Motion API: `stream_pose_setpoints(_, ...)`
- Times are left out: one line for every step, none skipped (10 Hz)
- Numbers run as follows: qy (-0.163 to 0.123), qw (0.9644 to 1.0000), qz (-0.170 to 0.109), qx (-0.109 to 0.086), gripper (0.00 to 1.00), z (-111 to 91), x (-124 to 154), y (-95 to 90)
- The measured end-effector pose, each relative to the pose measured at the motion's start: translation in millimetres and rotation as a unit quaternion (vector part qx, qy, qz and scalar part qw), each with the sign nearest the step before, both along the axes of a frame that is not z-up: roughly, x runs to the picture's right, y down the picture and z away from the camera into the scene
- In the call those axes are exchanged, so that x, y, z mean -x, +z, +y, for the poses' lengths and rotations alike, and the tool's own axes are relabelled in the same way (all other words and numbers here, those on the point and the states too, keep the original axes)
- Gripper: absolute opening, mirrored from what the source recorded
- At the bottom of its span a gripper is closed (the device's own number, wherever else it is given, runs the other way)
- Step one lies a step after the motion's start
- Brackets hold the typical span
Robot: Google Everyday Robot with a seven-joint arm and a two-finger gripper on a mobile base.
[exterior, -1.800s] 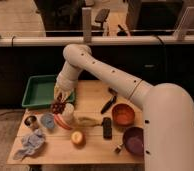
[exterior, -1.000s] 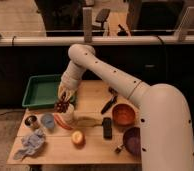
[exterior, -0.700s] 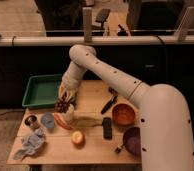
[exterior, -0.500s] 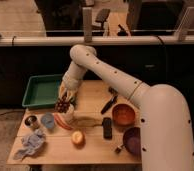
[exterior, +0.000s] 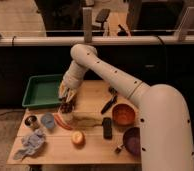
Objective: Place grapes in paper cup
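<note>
My gripper (exterior: 66, 96) hangs at the end of the white arm over the left half of the wooden table (exterior: 95, 150), just right of the green tray. It stands open, pointing down. Directly under its fingertips is the dark bunch of grapes (exterior: 66, 106), resting at the mouth of the small white paper cup (exterior: 65, 117). The cup stands upright, and the grapes hide most of its rim. I cannot tell whether the fingertips still touch the grapes.
A green tray (exterior: 40, 91) lies at the back left. A metal tin (exterior: 31, 121), a blue item (exterior: 47, 120) and a crumpled cloth (exterior: 30, 143) sit left of the cup. A yellow-orange fruit (exterior: 78, 137), an orange bowl (exterior: 123, 114) and a purple bowl (exterior: 133, 140) are to its right.
The gripper carried the grapes slightly right and settled over the cup. Its jaws have spread apart, and the grapes now sit on the cup.
</note>
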State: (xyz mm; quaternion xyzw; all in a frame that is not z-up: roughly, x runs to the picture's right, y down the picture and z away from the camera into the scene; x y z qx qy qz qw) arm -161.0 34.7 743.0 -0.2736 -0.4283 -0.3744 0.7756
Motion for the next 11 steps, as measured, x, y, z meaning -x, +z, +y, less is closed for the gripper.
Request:
stream_pose_setpoints(0.001, 1.0000, 0.000, 0.000, 0.75, 0.1, -1.3, -0.1)
stream_pose_setpoints(0.002, 1.0000, 0.000, 0.001, 0.75, 1.1, -2.8, 0.6)
stream_pose_setpoints(0.003, 1.0000, 0.000, 0.000, 0.75, 1.2, -3.6, 0.3)
stream_pose_setpoints(0.003, 1.0000, -0.001, 0.001, 0.75, 1.5, -4.1, 0.4)
stream_pose_setpoints(0.003, 1.0000, -0.001, 0.001, 0.75, 1.5, -4.4, 0.2)
stream_pose_setpoints(0.003, 1.0000, -0.002, 0.001, 0.75, 1.6, -4.4, 0.1)
stream_pose_setpoints(0.002, 1.0000, -0.002, 0.001, 0.75, 1.5, -4.5, -0.1)
stream_pose_setpoints(0.002, 1.0000, -0.002, 0.001, 0.75, 1.7, -4.2, 0.5)
stream_pose_setpoints(0.002, 1.0000, -0.003, 0.001, 0.75, 0.8, -4.2, 0.3)
stream_pose_setpoints(0.002, 1.0000, -0.005, 0.001, 0.75, 0.0, -3.7, 0.6)
stream_pose_setpoints(0.001, 1.0000, -0.005, 0.002, 0.75, 0.1, -4.4, 0.6)
